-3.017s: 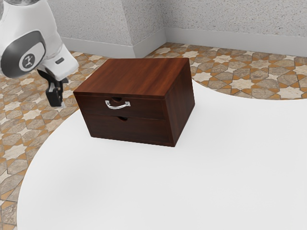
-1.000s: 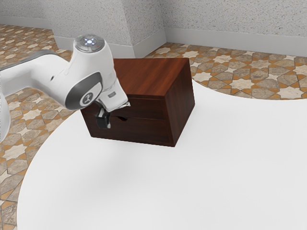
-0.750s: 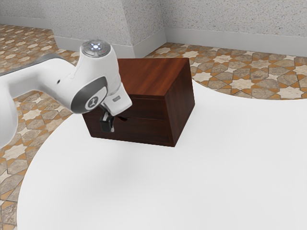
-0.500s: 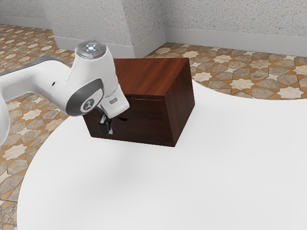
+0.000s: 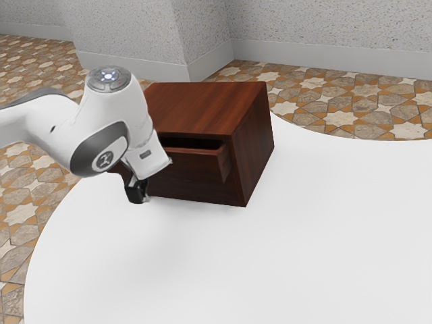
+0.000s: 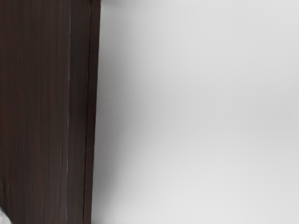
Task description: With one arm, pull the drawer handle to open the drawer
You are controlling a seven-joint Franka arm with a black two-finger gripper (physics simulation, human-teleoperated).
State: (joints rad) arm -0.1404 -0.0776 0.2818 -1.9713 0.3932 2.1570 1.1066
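A dark wooden cabinet (image 5: 202, 108) with two drawers stands on the white table (image 5: 270, 256). Its upper drawer (image 5: 196, 158) sticks out a little from the cabinet front, with a dark gap showing above it. My gripper (image 5: 137, 192) hangs at the drawer front's end toward the exterior view's left, pointing down to the table. The white hand covers the drawer handle. In the wrist view, the dark wood front (image 6: 46, 112) runs beside the hand, with the white table (image 6: 196, 116) next to it.
The round white table spreads wide in front of the cabinet and toward the exterior view's right. Patterned tile floor (image 5: 27, 202) lies beyond the table's edge, and a speckled wall (image 5: 304, 27) stands behind.
My hand came from beside the cabinet to the upper drawer's front. In the last half second it drew back toward the exterior view's left, and the upper drawer slid out with it.
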